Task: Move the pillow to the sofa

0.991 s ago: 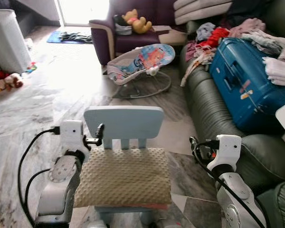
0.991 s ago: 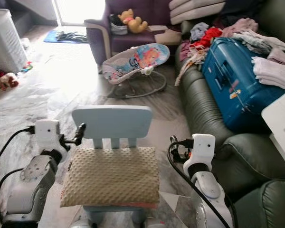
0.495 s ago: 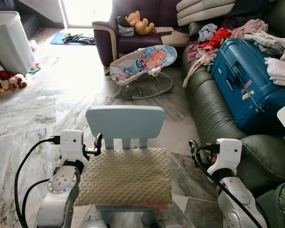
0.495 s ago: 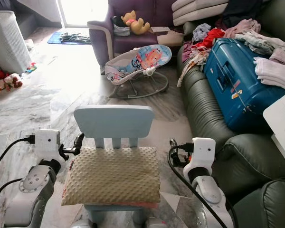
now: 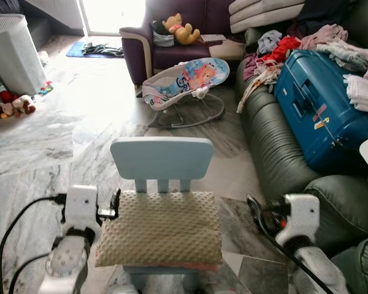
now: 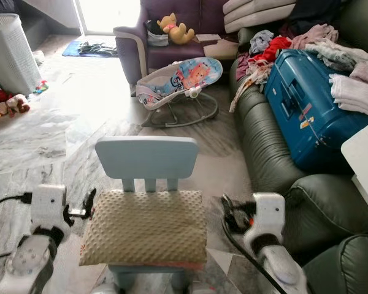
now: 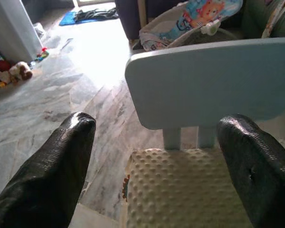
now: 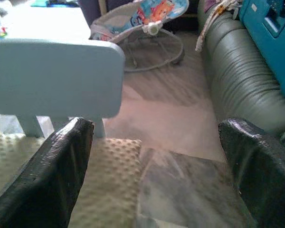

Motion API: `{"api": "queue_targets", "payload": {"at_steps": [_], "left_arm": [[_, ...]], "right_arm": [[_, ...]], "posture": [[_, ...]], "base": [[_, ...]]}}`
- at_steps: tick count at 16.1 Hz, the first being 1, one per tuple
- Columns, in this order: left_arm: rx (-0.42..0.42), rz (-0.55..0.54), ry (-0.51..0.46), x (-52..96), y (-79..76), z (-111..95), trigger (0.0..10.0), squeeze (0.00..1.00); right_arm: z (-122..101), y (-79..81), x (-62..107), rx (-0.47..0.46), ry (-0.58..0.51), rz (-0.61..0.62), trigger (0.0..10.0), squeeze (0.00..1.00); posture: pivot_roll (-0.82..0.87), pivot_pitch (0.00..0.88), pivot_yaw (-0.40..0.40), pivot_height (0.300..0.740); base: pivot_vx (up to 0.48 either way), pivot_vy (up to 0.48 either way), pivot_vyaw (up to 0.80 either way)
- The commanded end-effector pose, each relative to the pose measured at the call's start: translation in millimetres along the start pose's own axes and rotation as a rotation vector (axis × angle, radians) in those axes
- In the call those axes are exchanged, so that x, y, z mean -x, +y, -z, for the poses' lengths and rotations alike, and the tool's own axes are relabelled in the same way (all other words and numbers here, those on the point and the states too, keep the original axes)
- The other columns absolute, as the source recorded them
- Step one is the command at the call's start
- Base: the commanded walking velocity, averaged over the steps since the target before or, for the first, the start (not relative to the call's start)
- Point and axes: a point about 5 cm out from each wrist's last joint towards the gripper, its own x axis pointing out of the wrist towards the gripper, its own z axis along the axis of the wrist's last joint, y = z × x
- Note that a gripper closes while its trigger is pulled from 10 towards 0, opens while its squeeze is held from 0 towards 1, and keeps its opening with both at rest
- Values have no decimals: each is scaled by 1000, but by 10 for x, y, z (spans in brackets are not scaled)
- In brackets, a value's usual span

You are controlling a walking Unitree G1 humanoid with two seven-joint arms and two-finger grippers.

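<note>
The pillow (image 5: 161, 227) lies on the small chair (image 5: 161, 158). The left gripper (image 7: 156, 156) and right gripper (image 8: 154, 156), fingers apart, flank it, likely for a two-sided lift. The sofa (image 5: 276, 138) stands right.

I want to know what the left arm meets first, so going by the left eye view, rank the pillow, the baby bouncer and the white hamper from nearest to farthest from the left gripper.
From the left gripper:
1. Pillow, right beside it on the blue chair's seat.
2. Baby bouncer, on the floor beyond the chair's back.
3. White hamper, far off to the robot's left by the wall.
</note>
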Motion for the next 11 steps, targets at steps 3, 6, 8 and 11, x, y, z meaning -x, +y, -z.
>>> {"api": "queue_targets", "payload": {"at_steps": [3, 6, 8, 11], "left_arm": [[-41, 13, -46, -19, -17, -69, 10000, 0], [-49, 20, -63, -73, -15, -118, 10000, 0], [-45, 28, -85, -126, -31, -181, 10000, 0], [-34, 13, -91, -144, -44, -192, 10000, 0]], "right_arm": [[-65, -35, -55, -9, -37, 11, 10000, 0], [-81, 41, -45, -28, -57, 5, 10000, 0], [-93, 52, -41, -35, -63, 3, 10000, 0], [-98, 53, -48, -31, -63, -15, 10000, 0]], "posture": [[-1, 0, -23, 740], [-17, 0, -6, 740], [-25, 0, -3, 740], [-25, 0, -8, 740]], "base": [[0, 0, 0], [0, 0, 0], [0, 0, 0], [0, 0, 0]]}}
